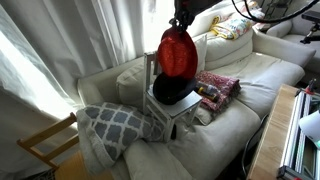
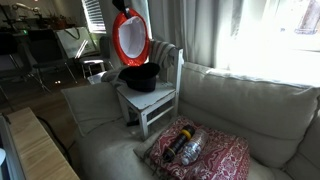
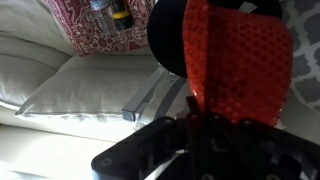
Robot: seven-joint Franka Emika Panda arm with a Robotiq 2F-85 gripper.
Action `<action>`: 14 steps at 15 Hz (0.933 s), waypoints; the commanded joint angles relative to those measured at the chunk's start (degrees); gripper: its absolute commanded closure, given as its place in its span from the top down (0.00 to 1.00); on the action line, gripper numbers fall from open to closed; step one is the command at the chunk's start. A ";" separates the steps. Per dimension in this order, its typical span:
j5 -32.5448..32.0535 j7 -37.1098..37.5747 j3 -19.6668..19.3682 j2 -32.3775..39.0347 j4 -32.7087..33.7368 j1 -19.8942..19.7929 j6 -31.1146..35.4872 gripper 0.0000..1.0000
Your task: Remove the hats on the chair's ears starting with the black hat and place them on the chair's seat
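**Red hat (image 1: pixel 177 55) hung from the hand (image 1: pixel 181 26) over the chair (image 1: pixel 158 103); black hat (image 1: pixel 172 88) lay on the seat.**

In an exterior view the hand was clamped on the red hat's top edge, the hat dangling just above the black hat on the chair's seat (image 2: pixel 168 93). In an exterior view the chair stood on a cream sofa (image 2: pixel 235 100), with a bottle (image 2: pixel 190 148) lying on a red patterned cushion (image 2: pixel 222 158) beside it. In the wrist view the red hat (image 3: pixel 238 60) ran down into the hand (image 3: pixel 205 128), the black hat (image 3: pixel 168 38) behind it.
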 commanded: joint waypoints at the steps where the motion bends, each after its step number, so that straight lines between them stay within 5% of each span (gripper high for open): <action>1: 0.07 -0.05 0.24 0.07 0.04 -0.22 -0.15 0.03; 3: 0.07 -0.05 0.23 0.08 0.04 -0.24 -0.15 0.01; 7: -13.79 1.69 2.11 0.72 1.33 1.89 -5.74 0.01; 14: -26.40 2.94 5.99 4.04 -0.76 5.82 -13.59 0.01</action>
